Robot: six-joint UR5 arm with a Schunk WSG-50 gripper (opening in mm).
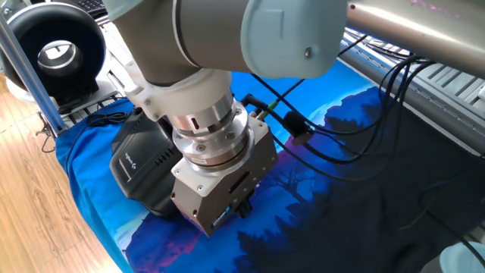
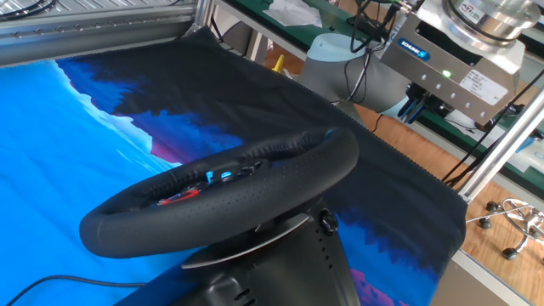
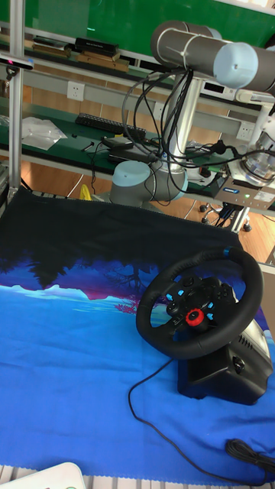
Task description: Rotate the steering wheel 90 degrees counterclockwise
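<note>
on the bench [image 3: 46, 367], which is draped in a blue and black cloth [image 3: 69, 321] printed with a forest scene, the steering wheel [image 3: 200, 302] stands tilted on its bulky black base [image 3: 229, 367], toward the right side in the tall fixed view. its black rim carries a blue stripe mark [image 3: 231, 250] at the upper right, and the hub shows a red round button [image 3: 197, 317] with small blue-lit buttons around it. a black cable [image 3: 153, 412] runs from the base across the cloth toward the front edge. in the other fixed view the steering wheel [image 2: 223, 197] fills the foreground, its stitched rim seen nearly edge-on, with red and blue lights in the hub.

the gripper [image 2: 414, 104] hangs above and beyond the wheel's far side, well apart from the rim, on a grey block with a green light and a blue label. its dark fingers [image 2: 410, 106] poke out below the block and hold nothing; how far apart they stand i cannot tell. in one fixed view the arm's wrist and the grey block [image 1: 220, 178] cover the wheel, and only the logoed base [image 1: 144, 163] shows beside them, with the gripper [image 1: 241, 206] seen only as a dark stub at the block's lower edge. at the upper left of that view a black ring-shaped device with white centre [image 1: 54, 45] sits off the cloth.
</note>
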